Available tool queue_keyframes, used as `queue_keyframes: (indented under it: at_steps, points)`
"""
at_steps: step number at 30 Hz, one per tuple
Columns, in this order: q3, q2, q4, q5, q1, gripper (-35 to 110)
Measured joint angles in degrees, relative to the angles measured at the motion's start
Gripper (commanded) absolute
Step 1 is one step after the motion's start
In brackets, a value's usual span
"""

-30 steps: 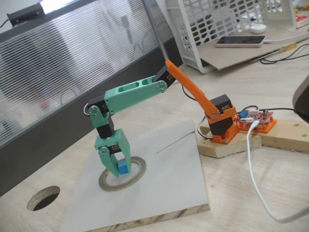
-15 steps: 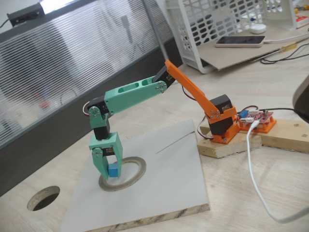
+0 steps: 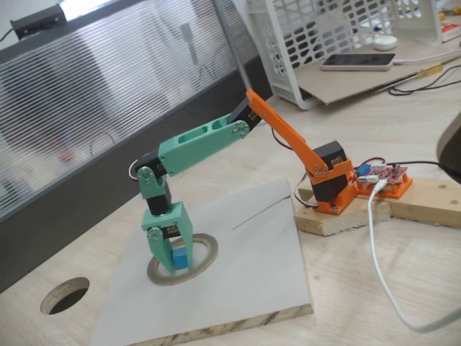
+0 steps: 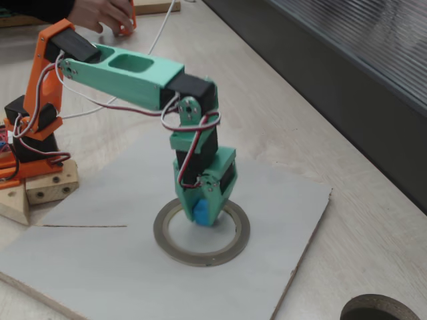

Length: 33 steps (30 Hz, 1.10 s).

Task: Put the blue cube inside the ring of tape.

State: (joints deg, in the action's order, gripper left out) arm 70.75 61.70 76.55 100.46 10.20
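Green plastic tool [image 3: 176,261] [image 4: 204,217] points straight down over the ring of tape [image 3: 207,251] [image 4: 230,243], jaws narrow, clamped on the blue cube [image 3: 179,255] [image 4: 201,213]. Cube = small, plain-faced, glossy sky-blue; sits betw. the two fingertips, inside the ring's round opening, at or just above the board — contact w/ board can't be told. Ring is flat, thin, grey-brown band w/ paler inner rim, lying on a pale grey board [image 3: 245,281] [image 4: 100,267] w/ raw chipboard edge; thin dark pencil-like line across its far part.

Arm: mint-green forearm w/ slotted cut-outs, orange upper link + base [image 3: 328,184] [image 4: 33,133] screwed to a rough wood block; red circuit board [image 3: 382,179] and white cable [image 3: 378,245] beside it on the right in one fixed view.

Counter [image 3: 403,288] [image 4: 373,220] = light wood-grain, w/ dark round hole [image 3: 65,295] [image 4: 380,310] near the board's corner. Far side: ribbed translucent panel [image 3: 108,94], white plastic lattice basket [image 3: 317,36], phone [image 3: 358,62] on cardboard.
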Motion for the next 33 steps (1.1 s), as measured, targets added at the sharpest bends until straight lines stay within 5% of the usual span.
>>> queue_keyframes:
  at_steps: [33]
  points:
    - [1.14, 0.09, -1.05, -0.26, 0.09, 13]
